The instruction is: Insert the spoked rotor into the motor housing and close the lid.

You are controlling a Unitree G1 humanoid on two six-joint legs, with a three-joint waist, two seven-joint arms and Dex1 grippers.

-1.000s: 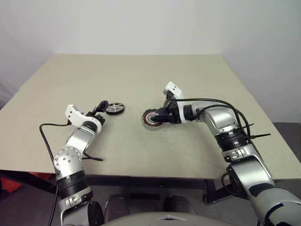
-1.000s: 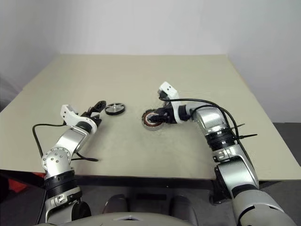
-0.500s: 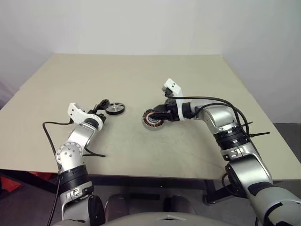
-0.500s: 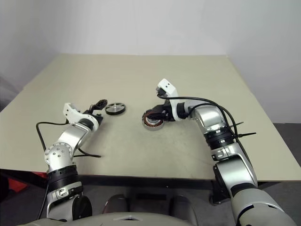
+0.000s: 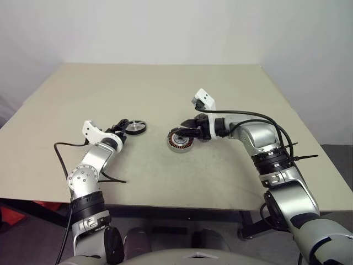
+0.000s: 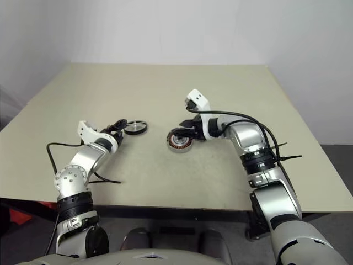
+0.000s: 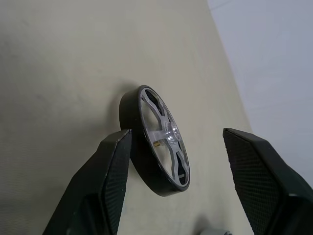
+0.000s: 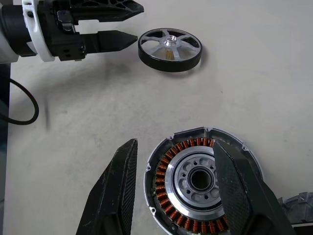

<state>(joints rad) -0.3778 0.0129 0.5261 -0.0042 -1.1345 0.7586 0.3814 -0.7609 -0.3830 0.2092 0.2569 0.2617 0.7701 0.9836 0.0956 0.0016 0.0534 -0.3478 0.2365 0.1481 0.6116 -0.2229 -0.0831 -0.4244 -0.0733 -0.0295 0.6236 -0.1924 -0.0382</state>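
From my head, the spoked rotor (image 5: 134, 127) lies flat on the table (image 5: 165, 83), my left gripper (image 5: 122, 126) open at its rim. In my left wrist view, one finger (image 7: 115, 166) touches the rim. In my right wrist view, my right gripper (image 8: 178, 161) stands open over the motor housing (image 8: 201, 185).
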